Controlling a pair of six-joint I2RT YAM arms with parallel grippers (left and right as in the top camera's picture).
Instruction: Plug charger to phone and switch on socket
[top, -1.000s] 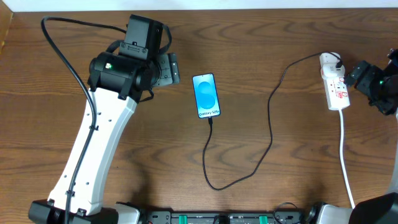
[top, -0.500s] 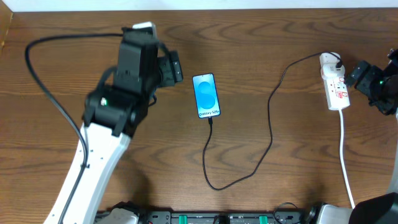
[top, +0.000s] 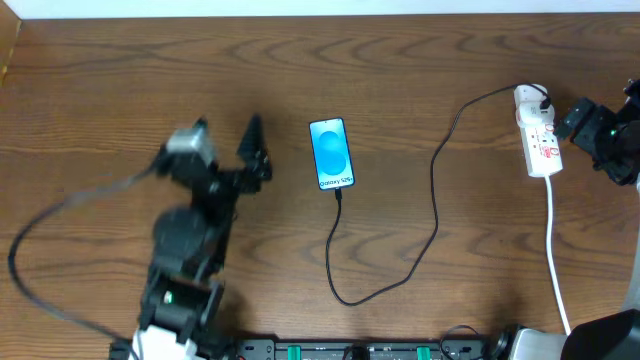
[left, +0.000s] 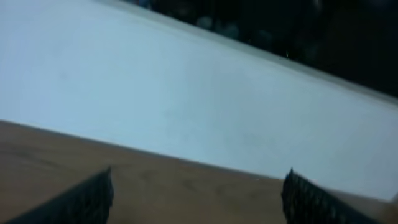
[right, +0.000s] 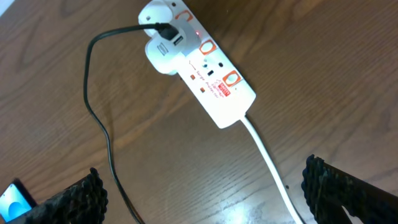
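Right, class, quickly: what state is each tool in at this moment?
The left tool is open, holding nothing.
The right tool is open, holding nothing.

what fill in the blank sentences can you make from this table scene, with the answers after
The phone lies flat, its lit screen coloured ___.
The charger runs from the phone's lower edge to the socket, whose own cord is ___.
The left gripper and the right gripper both stand ___, holding nothing.
The gripper nearer the socket is the ___ one.
Missing words: blue; white; open; right.
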